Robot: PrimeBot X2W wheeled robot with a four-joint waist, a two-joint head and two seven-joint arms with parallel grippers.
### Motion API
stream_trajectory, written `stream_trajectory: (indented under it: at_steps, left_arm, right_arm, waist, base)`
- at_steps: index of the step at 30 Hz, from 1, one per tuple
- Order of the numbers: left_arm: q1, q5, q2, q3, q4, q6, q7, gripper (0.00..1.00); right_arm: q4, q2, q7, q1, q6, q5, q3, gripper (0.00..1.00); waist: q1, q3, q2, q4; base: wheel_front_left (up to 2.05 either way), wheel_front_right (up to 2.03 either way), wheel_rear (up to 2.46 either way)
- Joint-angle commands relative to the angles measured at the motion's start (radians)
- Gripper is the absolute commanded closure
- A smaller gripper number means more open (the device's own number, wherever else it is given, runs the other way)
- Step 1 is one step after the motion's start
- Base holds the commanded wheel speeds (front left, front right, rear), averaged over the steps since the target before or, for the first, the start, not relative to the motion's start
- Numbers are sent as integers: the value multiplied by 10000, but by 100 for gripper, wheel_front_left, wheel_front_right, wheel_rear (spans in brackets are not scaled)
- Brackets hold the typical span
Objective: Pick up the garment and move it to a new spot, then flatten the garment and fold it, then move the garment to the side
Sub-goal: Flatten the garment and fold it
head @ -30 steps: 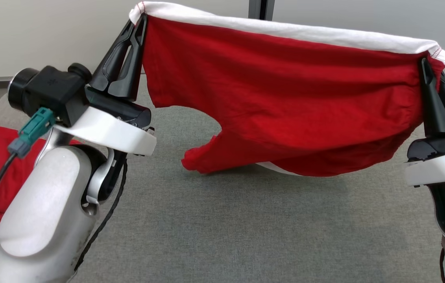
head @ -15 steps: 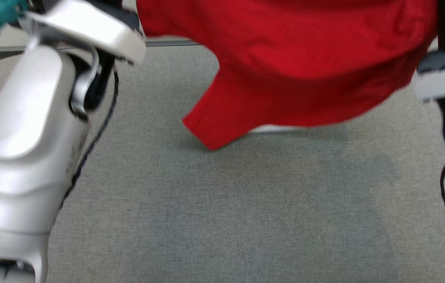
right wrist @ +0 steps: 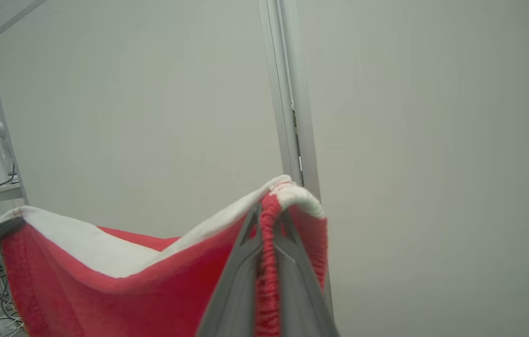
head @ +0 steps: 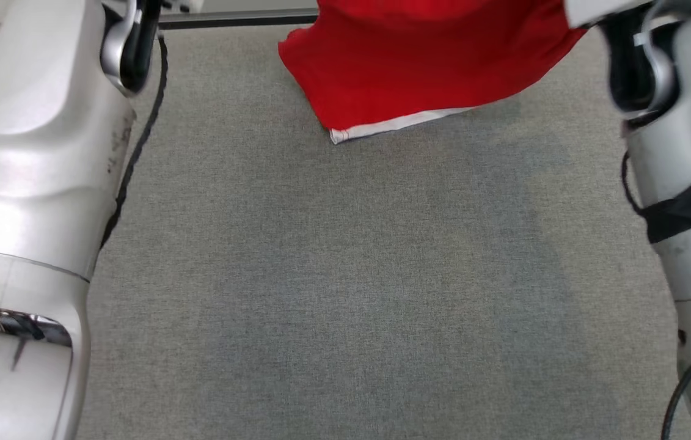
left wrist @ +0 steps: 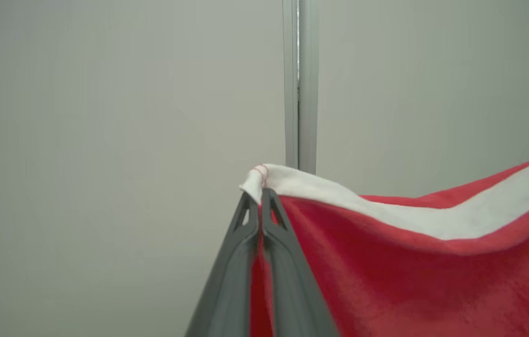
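While the left gripper [left wrist: 260,199] and the right gripper [right wrist: 270,213] each clamp tight shut on a white-banded top corner, the red garment [head: 431,67] hangs spread between them at twelve o'clock, so best lower both evenly, trailing hem [head: 382,125] first, onto the grey surface [head: 345,275], which lies open toward six o'clock.

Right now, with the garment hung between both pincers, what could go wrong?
1. The left pincer and right pincer each pinch only a corner of the garment at its white band; a jerk might pull one free.
2. The band sags between them, so the cloth may land creased.
3. The low hem hangs close over the grey surface; it could tuck under when lowered.
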Motion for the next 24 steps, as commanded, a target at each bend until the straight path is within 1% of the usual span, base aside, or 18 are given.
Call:
stream_trajectory:
  at_steps: [1,4,7,10,13,16,20,24]
  left_arm:
    - [93,-50,-82,-23,488,-114,-66,100]
    - [511,-220,-334,-80,1438,-234,-69,100]
    - [1009,-437,-492,-54,2089,-341,-75,100]
    - [1691,-614,-613,30,2405,-399,-78,100]
    - [2114,-692,-627,114,2421,-418,-79,100]
    - [2808,-686,-630,317,2068,-448,-78,100]
    - [3894,-423,-650,604,1179,-453,-65,100]
    - [5395,-7,-628,943,-26,-464,-63,100]
  right_arm:
    - [675,80,-241,-123,-4,134,330,100]
    - [1982,239,-478,-176,-4,391,904,100]
    - [2997,411,-706,120,-4,665,1402,100]
    - [3551,511,-893,511,-4,1011,1855,100]
    - [3684,550,-974,819,-4,1234,2063,100]
    - [3392,472,-1036,1450,-4,1515,2240,100]
    - [2050,168,-1022,2839,-4,1556,1887,100]
    - [641,0,-1027,4692,-4,1300,1747,100]
  waist:
    - [0,110,0,-23]
    - [0,284,0,0]
    - [0,406,0,20]
    - [0,445,0,1]
    - [0,467,0,-14]
    - [0,410,0,12]
    - [0,196,0,83]
    - [0,-227,0,118]
  base:
    - [0,0,0]
    - [0,0,0]
    - [0,0,0]
    - [0,0,0]
    - [0,0,0]
    - [0,0,0]
    - [0,0,0]
    - [0,0,0]
